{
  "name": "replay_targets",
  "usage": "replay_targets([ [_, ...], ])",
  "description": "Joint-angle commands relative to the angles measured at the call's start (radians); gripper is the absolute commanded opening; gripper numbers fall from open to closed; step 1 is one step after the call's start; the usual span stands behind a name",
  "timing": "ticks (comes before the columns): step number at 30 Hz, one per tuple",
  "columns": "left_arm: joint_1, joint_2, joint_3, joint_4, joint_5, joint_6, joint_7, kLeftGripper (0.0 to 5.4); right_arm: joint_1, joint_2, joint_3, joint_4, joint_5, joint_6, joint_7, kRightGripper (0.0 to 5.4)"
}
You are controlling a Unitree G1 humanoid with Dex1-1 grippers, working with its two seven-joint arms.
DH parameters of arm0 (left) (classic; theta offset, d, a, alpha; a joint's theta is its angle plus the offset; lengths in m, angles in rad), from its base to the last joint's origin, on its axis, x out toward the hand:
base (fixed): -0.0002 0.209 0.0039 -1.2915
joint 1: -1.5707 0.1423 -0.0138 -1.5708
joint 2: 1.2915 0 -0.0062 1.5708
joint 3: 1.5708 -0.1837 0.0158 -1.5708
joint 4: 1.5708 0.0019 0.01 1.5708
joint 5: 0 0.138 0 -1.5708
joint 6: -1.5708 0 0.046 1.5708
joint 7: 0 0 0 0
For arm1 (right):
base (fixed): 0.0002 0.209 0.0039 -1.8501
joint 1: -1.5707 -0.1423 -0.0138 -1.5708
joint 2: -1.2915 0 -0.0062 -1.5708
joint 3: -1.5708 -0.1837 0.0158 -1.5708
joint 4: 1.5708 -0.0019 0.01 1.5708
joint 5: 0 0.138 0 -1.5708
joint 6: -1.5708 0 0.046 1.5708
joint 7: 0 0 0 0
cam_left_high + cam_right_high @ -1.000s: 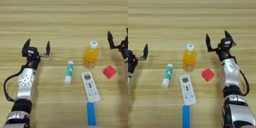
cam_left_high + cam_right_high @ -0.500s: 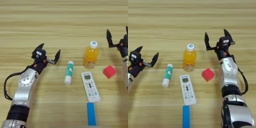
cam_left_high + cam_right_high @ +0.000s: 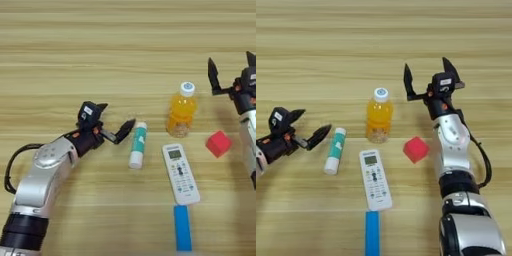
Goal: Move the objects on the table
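On the wooden table (image 3: 100,45) lie a white-and-teal tube (image 3: 137,144), a white remote control (image 3: 181,173), a flat blue bar (image 3: 182,227) and a red cube (image 3: 218,144). An orange drink bottle (image 3: 181,109) with a white cap stands upright. My left gripper (image 3: 114,121) is open just left of the tube's upper end, one finger tip close to it. My right gripper (image 3: 428,77) stands open to the right of the bottle and above the cube, holding nothing.
The far half of the table is bare planks. Bare wood also lies left of the left arm (image 3: 42,172). My right forearm (image 3: 452,150) runs down the right side, just right of the cube.
My left gripper has swung right and down from the open table to the tube's upper end. The right gripper has barely moved. The objects lie where they were.
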Motion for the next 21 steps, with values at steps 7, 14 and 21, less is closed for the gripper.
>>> replay_targets([
  [7, -0.011, 0.091, -0.069, -0.043, 0.015, 0.08, -0.097, 5.4, 0.011, 0.002, 0.001, -0.021, -0.005, 0.03, -0.015, 5.38],
  [14, -0.088, 0.128, -0.142, -0.014, 0.05, 0.099, -0.154, 5.4, 0.012, 0.004, 0.004, -0.025, -0.005, 0.034, -0.022, 5.38],
  [21, -0.149, 0.112, -0.193, 0.01, 0.089, 0.141, -0.141, 5.4, 0.017, 0.009, 0.009, -0.038, -0.007, 0.038, -0.028, 5.38],
])
